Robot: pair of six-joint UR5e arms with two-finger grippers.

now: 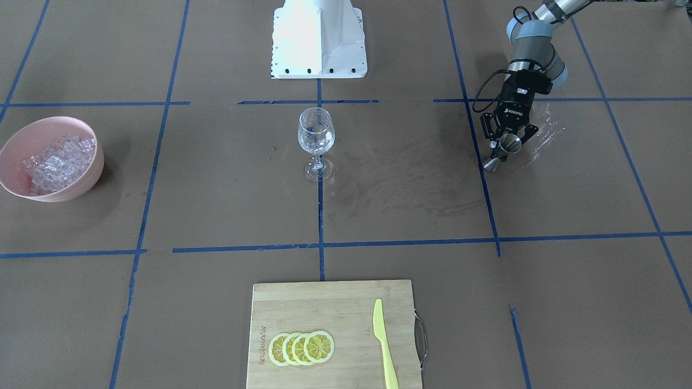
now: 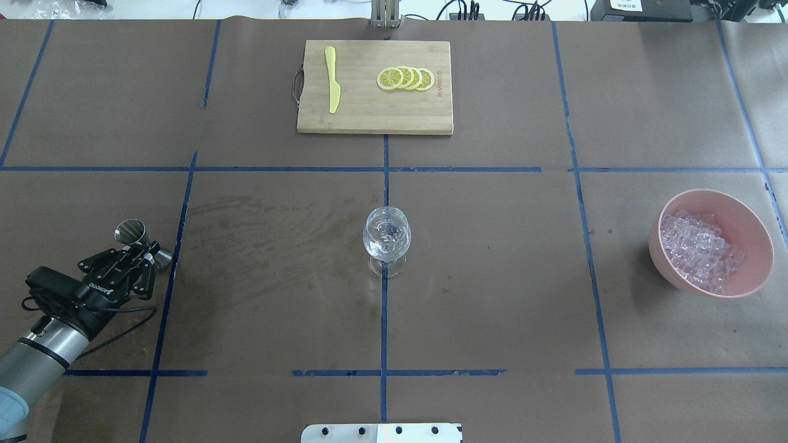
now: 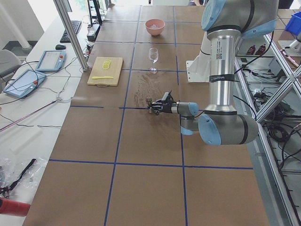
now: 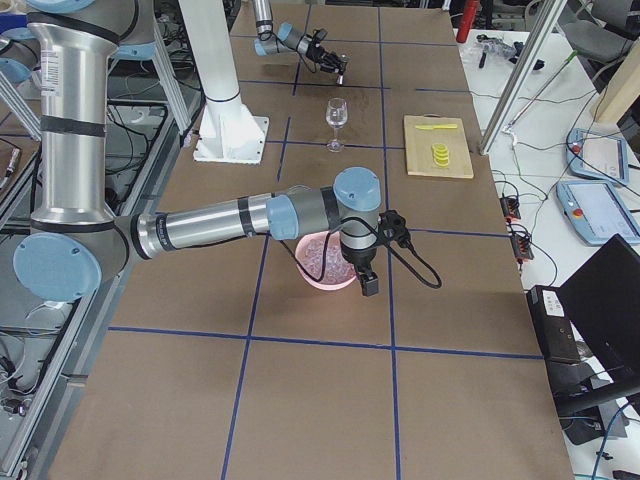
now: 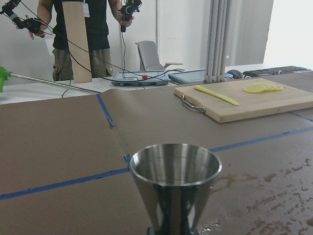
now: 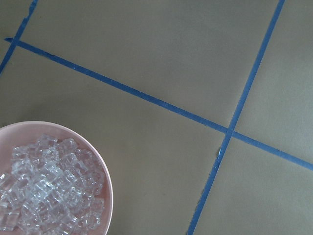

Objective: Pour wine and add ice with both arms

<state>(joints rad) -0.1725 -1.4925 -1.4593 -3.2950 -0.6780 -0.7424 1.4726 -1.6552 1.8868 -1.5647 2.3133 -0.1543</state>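
Observation:
My left gripper (image 2: pixel 146 253) is shut on the waist of a steel jigger (image 2: pixel 130 232), low over the table's left side, far from the wine glass (image 2: pixel 386 237). In the left wrist view the jigger (image 5: pixel 175 181) fills the centre with its mouth up. The glass stands upright mid-table, and something clear glints in its bowl. Ice (image 2: pixel 699 249) fills a pink bowl (image 2: pixel 757 227) at the right. My right gripper (image 4: pixel 367 283) hangs just over that bowl, and its jaws are open. Its wrist view shows the ice (image 6: pixel 44 196) at lower left. No wine is in view.
A wooden cutting board (image 2: pixel 369 117) at the far edge carries lemon slices (image 2: pixel 406 79) and a yellow knife (image 2: pixel 332 86). A damp stain (image 2: pixel 265 246) marks the paper between jigger and glass. The white base (image 1: pixel 319 38) stands on the robot's side. A person (image 5: pixel 83 34) stands beyond the table.

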